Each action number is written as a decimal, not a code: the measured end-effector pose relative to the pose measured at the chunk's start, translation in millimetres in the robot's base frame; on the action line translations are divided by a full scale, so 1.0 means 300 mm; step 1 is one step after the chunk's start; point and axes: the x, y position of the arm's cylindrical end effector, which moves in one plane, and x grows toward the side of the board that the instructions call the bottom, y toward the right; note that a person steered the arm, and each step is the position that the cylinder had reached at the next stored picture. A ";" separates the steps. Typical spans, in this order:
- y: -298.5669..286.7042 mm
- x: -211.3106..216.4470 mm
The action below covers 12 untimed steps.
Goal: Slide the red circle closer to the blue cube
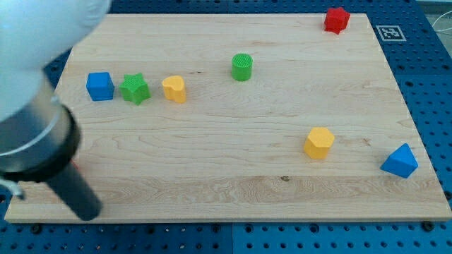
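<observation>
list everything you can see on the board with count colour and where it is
blue cube: 1, blue, view's left, upper part of the board
green star: 1, green, just right of the blue cube
yellow heart-like block: 1, yellow, right of the green star
green cylinder: 1, green, upper middle
red star-like block: 1, red, view's top right corner
yellow hexagon: 1, yellow, lower right
blue triangular block: 1, blue, near the right edge, lower
red circle: not visible; only a red sliver shows beside the rod
wooden board: 1, light wood
my tip: 1, dark rod, view's bottom left, well below the blue cube
</observation>
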 end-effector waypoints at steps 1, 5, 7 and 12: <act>-0.127 -0.002; -0.108 -0.155; -0.165 -0.178; -0.103 -0.287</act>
